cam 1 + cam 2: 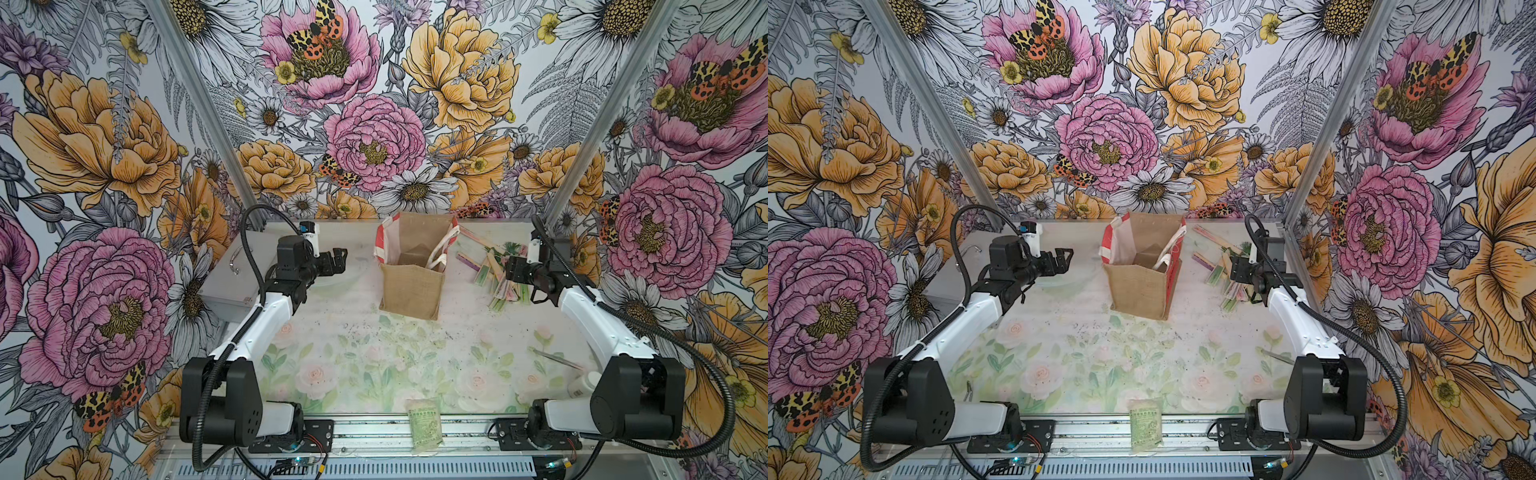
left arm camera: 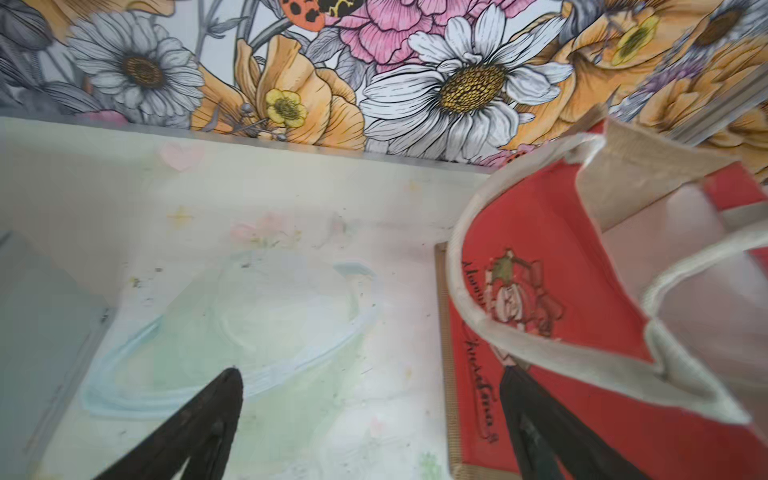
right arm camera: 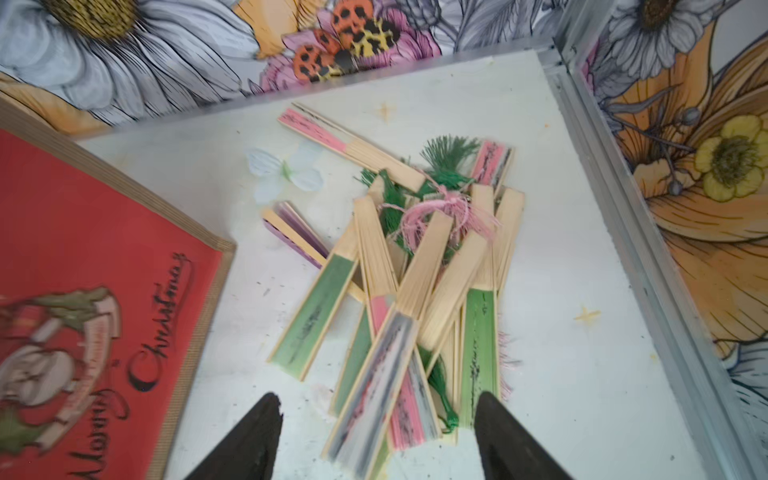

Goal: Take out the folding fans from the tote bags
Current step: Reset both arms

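Note:
The tote bag (image 1: 411, 286) stands upright at the back middle in both top views, mouth open, a white rope handle (image 1: 440, 253) hanging inside; only its brown floor shows within. Several closed folding fans (image 3: 415, 291), green, pink and purple, some tasselled, lie piled on the table right of the bag (image 1: 1225, 276). My right gripper (image 3: 378, 415) hovers open well above the pile, holding nothing. My left gripper (image 1: 338, 259) hangs open and holding nothing left of the bag, with the bag's red printed side (image 2: 540, 257) beside one finger.
A grey metal case (image 1: 232, 278) lies at the back left. A round pattern is printed on the table cover under the left gripper. A green printed packet (image 1: 424, 424) lies at the front edge. A white bottle (image 1: 584, 384) and a thin stick (image 1: 557, 359) are front right.

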You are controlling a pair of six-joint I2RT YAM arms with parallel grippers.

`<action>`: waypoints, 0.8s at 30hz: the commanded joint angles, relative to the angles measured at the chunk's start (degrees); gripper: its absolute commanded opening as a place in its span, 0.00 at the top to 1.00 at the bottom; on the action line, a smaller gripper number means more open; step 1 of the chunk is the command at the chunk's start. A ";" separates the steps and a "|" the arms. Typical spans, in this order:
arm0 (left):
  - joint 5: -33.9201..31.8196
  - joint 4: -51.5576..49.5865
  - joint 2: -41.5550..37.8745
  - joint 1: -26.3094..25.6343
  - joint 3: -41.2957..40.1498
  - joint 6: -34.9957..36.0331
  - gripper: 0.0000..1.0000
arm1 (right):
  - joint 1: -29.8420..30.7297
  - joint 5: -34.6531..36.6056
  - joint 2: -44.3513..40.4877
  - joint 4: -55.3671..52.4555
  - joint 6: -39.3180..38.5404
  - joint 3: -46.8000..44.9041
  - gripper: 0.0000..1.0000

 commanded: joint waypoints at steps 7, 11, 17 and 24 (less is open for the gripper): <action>0.23 25.29 -4.71 12.96 -16.91 2.14 0.02 | 0.44 5.66 3.04 48.30 -3.97 -22.47 0.26; 2.83 34.80 -0.16 16.55 -22.14 0.99 0.02 | 1.83 6.61 9.68 73.06 -5.57 -32.76 0.26; 8.27 52.18 9.71 20.75 -26.93 -5.57 0.02 | 2.30 7.96 9.06 67.52 -5.54 -30.84 0.25; 2.41 50.53 10.50 15.60 -25.69 -1.52 0.02 | 2.57 8.89 8.97 67.67 -5.57 -30.88 0.20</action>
